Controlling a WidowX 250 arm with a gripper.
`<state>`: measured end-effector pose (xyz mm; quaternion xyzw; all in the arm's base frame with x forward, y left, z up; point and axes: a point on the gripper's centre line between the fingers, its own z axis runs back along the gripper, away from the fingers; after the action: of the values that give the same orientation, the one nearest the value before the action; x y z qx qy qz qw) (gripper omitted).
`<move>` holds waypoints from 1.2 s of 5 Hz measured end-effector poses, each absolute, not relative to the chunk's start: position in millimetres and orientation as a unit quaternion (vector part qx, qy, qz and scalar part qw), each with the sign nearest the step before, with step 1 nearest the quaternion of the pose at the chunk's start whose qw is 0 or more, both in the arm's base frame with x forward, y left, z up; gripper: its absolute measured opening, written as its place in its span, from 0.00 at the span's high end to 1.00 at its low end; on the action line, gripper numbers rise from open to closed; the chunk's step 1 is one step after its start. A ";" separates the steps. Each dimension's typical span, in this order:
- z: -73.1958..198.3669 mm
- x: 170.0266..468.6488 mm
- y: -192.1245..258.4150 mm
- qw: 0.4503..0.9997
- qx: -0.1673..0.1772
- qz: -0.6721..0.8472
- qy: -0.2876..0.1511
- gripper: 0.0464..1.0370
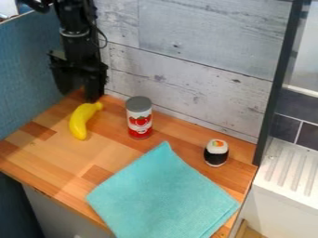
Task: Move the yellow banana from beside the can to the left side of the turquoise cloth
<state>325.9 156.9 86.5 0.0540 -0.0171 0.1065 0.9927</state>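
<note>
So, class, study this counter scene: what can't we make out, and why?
All in the camera view:
Counter under the cloth: covered by it.
Cloth's lowest part: cut off by the bottom edge.
Back of the tomato can: hidden by its front.
Whether gripper and banana touch: unclear from this slanted angle.

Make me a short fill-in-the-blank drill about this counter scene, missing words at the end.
The thing nearest the gripper is a yellow ____.
The can with the tomato picture stands ____, not on its side.
The toy sushi has a white top and a ____ band around its lower part.
The turquoise cloth lies on a counter with a surface of ____.

Missing words: banana; upright; black; wood.
</note>
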 end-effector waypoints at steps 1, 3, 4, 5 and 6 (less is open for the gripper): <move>75.8 333.8 162.4 0.989 0.055 0.139 -0.017 0.03; 50.1 335.2 181.3 0.983 0.048 0.174 0.021 0.03; 40.5 335.2 182.0 0.982 0.047 0.181 0.035 0.03; 28.0 335.0 179.7 0.983 0.034 0.173 0.049 0.03; 24.8 335.1 178.6 0.982 0.032 0.178 0.052 0.07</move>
<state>335.1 178.6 24.8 0.0315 0.0524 0.1781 0.9821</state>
